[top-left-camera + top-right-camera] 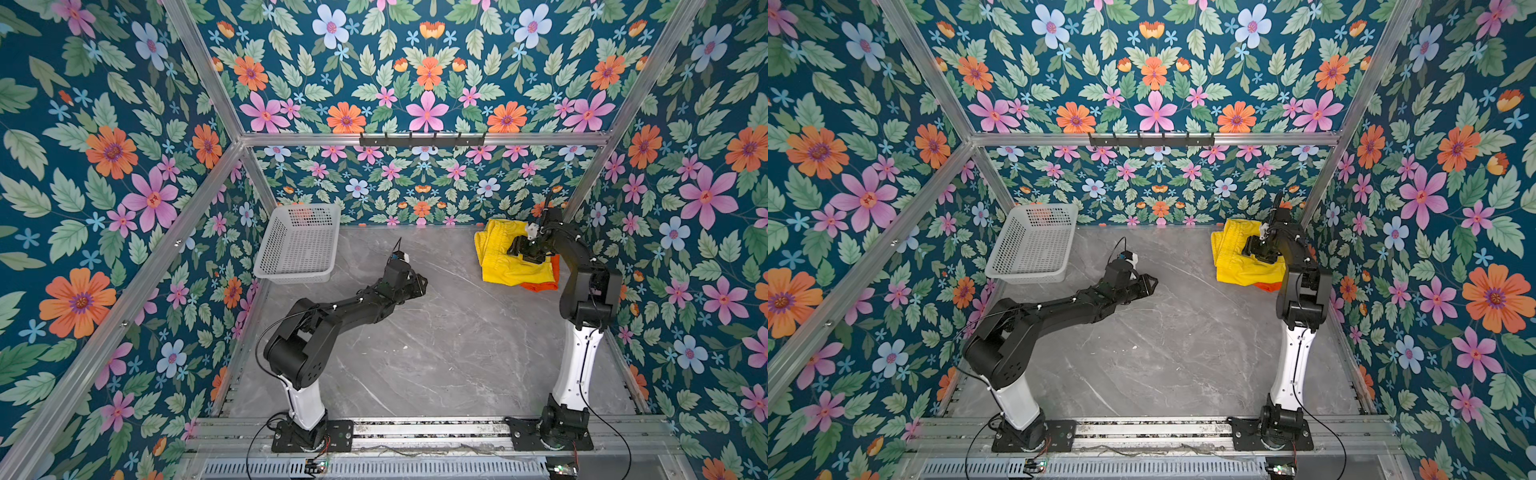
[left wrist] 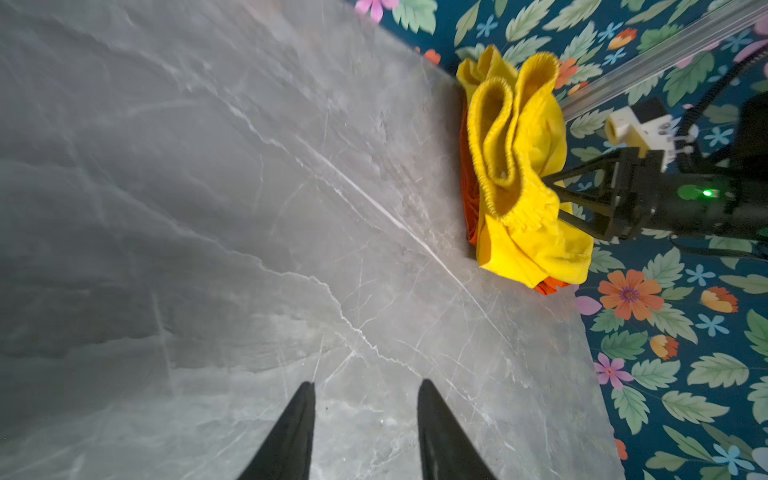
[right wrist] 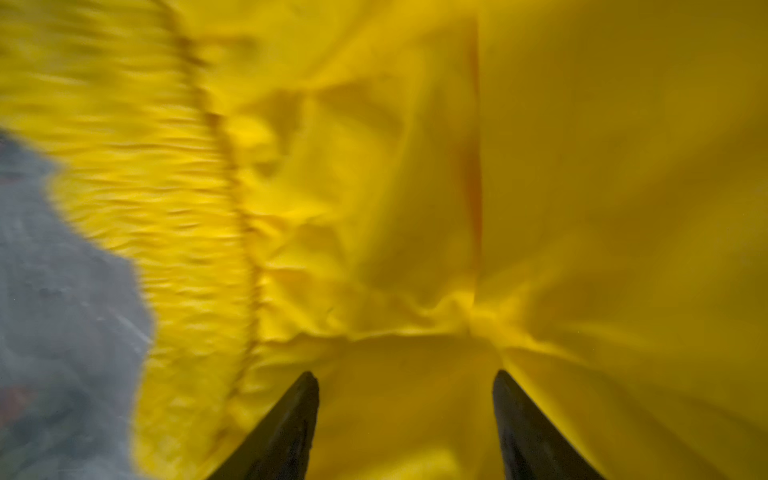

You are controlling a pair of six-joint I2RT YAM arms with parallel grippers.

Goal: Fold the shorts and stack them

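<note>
Both pincers stand released: my left pincer (image 2: 365, 384) hangs part-spread over bare worktop (image 1: 436, 340) near the basket (image 1: 297, 245), holding nothing; my right pincer (image 3: 403, 374) is spread wide close over the yellow shorts (image 1: 503, 257). Those lie atop the orange shorts (image 1: 540, 286), well right of the basket at the worktop's far edge, with open worktop between. Only the left wrist view shows their waistband (image 2: 515, 212) gaping.

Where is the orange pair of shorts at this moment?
In both top views the orange shorts lie at the far right of the table, almost hidden under the yellow shorts; only an edge shows beside the right arm.
</note>
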